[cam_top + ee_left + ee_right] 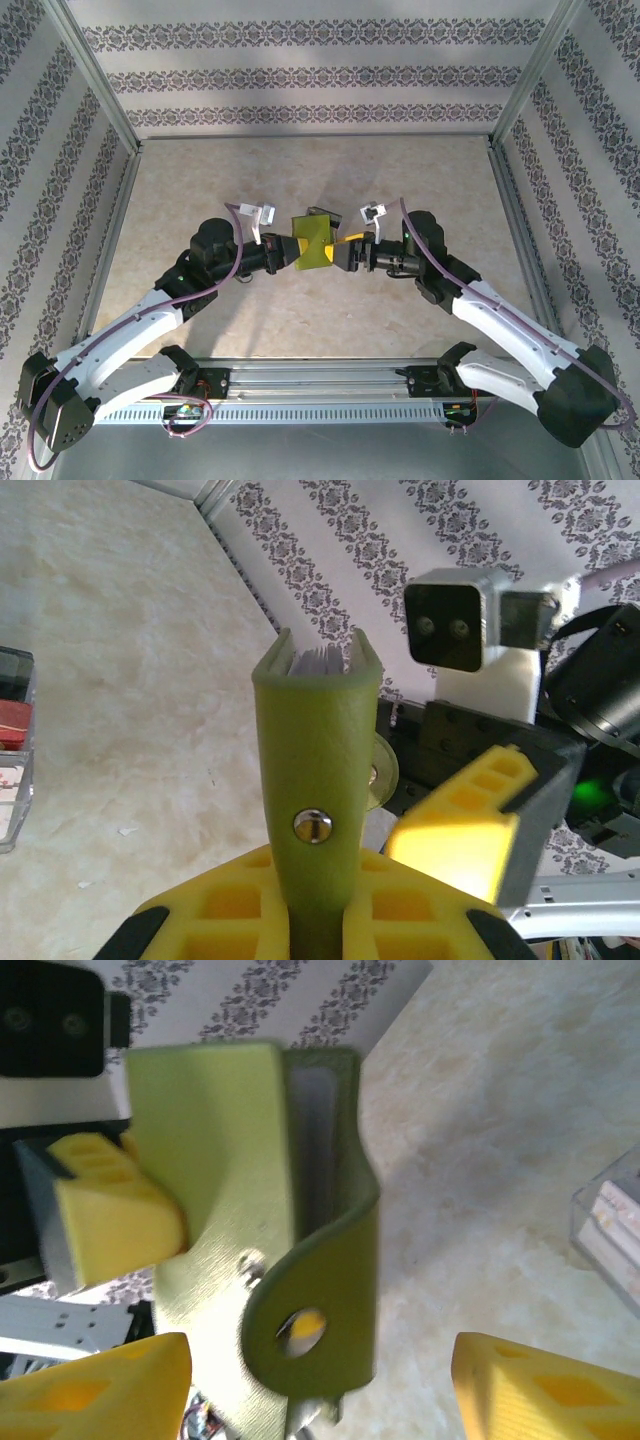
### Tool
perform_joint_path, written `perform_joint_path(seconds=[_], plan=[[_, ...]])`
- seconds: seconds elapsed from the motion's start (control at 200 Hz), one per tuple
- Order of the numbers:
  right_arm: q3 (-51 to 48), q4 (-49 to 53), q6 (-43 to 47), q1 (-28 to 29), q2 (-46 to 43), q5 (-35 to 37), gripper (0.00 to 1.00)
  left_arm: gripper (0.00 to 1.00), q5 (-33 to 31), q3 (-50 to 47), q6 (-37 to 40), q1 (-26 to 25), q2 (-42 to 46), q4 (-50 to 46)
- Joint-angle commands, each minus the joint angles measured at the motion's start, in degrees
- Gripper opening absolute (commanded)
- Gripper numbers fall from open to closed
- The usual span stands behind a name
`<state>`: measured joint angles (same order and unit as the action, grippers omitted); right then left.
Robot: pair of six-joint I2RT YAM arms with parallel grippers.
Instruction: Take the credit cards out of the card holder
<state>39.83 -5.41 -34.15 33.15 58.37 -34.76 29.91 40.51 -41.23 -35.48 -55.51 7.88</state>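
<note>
White arms [130, 325], black joints [213, 240] — purple cables [237, 262]

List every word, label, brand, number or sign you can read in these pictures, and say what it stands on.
None can be read.
The card holder carries no visible print, only a metal snap stud.
Any marks on the contents of the clear plastic box are too blurred to read.

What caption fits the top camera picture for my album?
Left gripper grips the yellow-green card holder; right gripper faces it, jaws open.
</note>
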Motion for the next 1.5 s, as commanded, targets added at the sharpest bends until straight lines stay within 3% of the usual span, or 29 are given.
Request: perform_joint_path(seconds=[0.0,0.25,0.64,0.869,1.064,1.494], plan=[[2.1,-1.4,1.3,0.2,0.7,1.8,0.63,0.0,1.3,-1.0,-1.5,0.7,0.4,5.0],[1.1,0.1,1.5,-0.6,-1.5,2.9,0.48,0.0,0.9,-1.7,-1.9,0.7,0.4,5.6],[1.3,3.8,2.1,-1.6,-2.5,3.5,0.0,0.0,1.0,-2.4,-2.5,0.7,0.1,6.5],[-0.6,4.3,0.9,-1.3,-1.6,2.2,0.0,0.08,0.1,-6.3,-4.2,0.6,-0.7,8.0],[-4.1,2.7,-1.5,0.6,0.9,1.5,0.0,0.1,-0.5,-13.0,-8.1,0.6,-2.6,15.5],[-13.1,-6.0,-7.2,3.8,10.0,3.5,0.0,0.16,-2.9,-21.9,-10.5,-0.4,-12.5,24.8]])
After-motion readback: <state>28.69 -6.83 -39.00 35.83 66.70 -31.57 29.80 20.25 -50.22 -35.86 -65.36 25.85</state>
